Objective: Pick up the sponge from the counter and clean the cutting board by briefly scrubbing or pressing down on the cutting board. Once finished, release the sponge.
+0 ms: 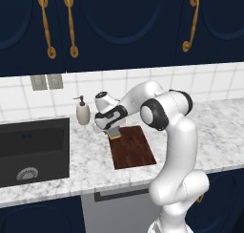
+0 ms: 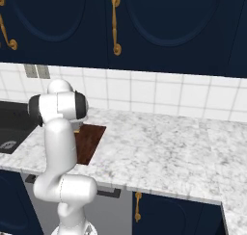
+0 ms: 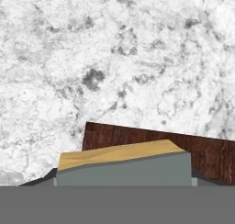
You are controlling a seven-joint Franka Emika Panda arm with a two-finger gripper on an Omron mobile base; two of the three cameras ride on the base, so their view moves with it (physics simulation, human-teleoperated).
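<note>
The end effector (image 1: pixel 112 130) hangs low over the far left corner of the cutting board (image 1: pixel 134 147), reaching in from the arm's bent elbow. It is pinching the sponge (image 1: pixel 114 133), which shows as a small block tucked under the hand, right at the board's far edge; whether it touches the wood I cannot tell.

In the hand view the sponge (image 3: pixel 124 167) sits between the fingertips (image 3: pixel 36 180), its long axis running across the picture from side to side, its yellow layer facing the camera's upper side and the grey-green face toward the lens. Beyond it lies a strip of the cutting board (image 3: pixel 206 154), and past that the marbled surface (image 3: pixel 114 58).

The board is a dark reddish-brown rectangle lying flat, its long axis running from the front edge of the surface (image 1: pixel 214 127) toward the tiled wall, slightly slanted to the left at the far end. In the right base view the cutting board (image 2: pixel 91 140) is partly hidden behind the arm.

A soap dispenser (image 1: pixel 83 111) stands upright near the wall, between the black sink basin (image 1: pixel 33 148) and the board.
</note>
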